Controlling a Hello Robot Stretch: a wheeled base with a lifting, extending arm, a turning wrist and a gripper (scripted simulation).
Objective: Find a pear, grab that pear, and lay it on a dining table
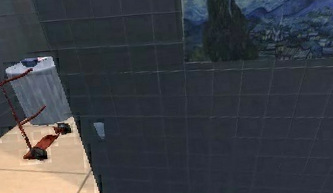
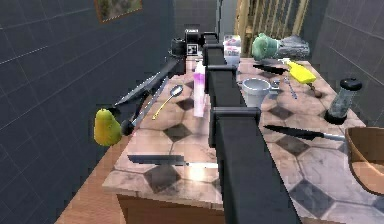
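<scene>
Painting (image 1: 268, 15), tiled counter (image 2: 190, 115), knife (image 2: 300, 131), spoon (image 2: 168, 98), mug (image 2: 257, 90)

The pear (image 2: 105, 127) hangs at the tool's (image 2: 122, 116) tip, left of the worktop (image 2: 182, 134); a mug (image 2: 257, 91) stands on it.

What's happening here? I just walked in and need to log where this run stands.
The Stretch's gripper holds a pear. The pear hangs at the fingers' far end, just past the edge of a tiled counter, toward the arm side view's left. On the counter lie a knife, a grey cup and other kitchen things. Ahead of the robot is a dark tiled wall with a painting. The pear has not yet been laid on a dining table.
</scene>
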